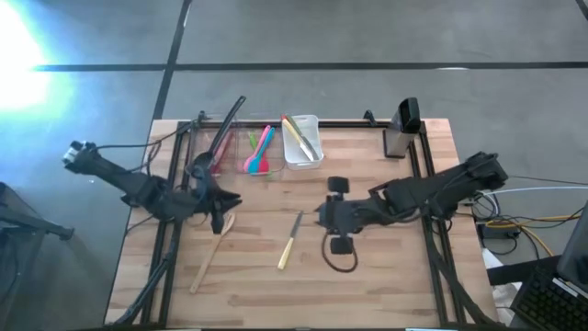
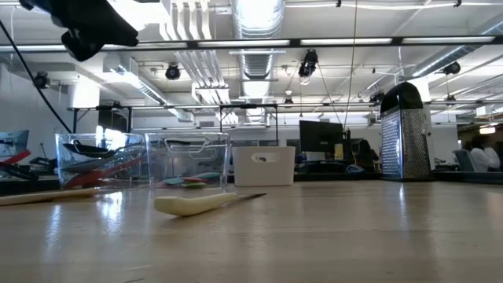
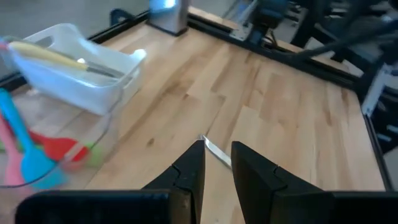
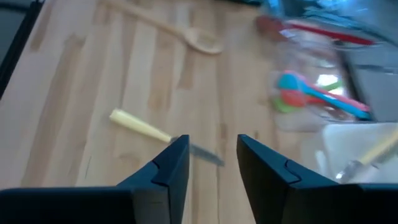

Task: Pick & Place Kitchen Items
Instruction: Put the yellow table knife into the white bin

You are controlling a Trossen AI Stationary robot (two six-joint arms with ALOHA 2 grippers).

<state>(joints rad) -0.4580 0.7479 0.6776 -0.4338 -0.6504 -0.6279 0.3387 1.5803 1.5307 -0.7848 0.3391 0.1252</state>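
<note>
A cream-handled utensil (image 2: 206, 203) lies flat on the wooden surface (image 2: 314, 236), its thin dark tip pointing right. At the left edge a pale wooden handle (image 2: 35, 198) lies on the surface too. Farther back stand two clear bins (image 2: 145, 161); the left one holds red and black utensils (image 2: 98, 167), the right one teal and pink ones. Beside them is a white bin (image 2: 265, 167), and a metal box grater (image 2: 405, 134) stands upright at the right. A dark arm part (image 2: 90, 27) hangs at the upper left.
</note>
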